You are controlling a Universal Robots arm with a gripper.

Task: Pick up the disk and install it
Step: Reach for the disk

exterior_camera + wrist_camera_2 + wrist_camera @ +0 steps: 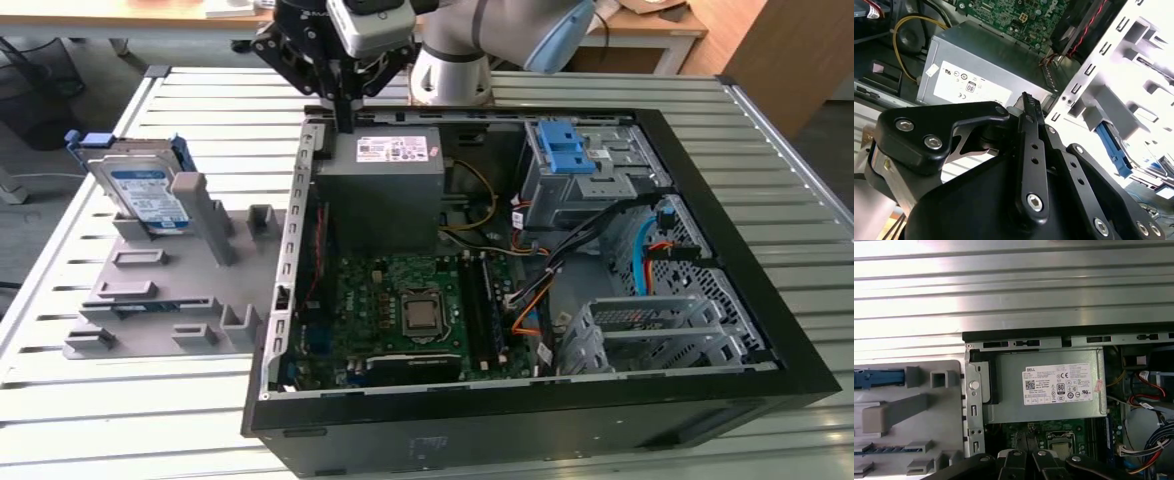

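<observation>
Exterior view: tool (344, 118) closed, empty, hanging over the power supply (387, 185) in the open case (534, 400). Disk (144, 190) stands upright in the grey fixture (160, 290) on the counter (601, 90), exterior view's left of the case, well apart from the tool. Second wrist view: tool (1027, 97) jaws together, nothing between them. First wrist view: power supply (1054, 385) beside the fixture (914, 405).

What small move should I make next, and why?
Probably shift the gripper toward the exterior view's left, over to the disk. The gripper hangs empty, jaws closed, above the power supply in the case, while the disk stands upright in the grey fixture outside the case, untouched.
</observation>
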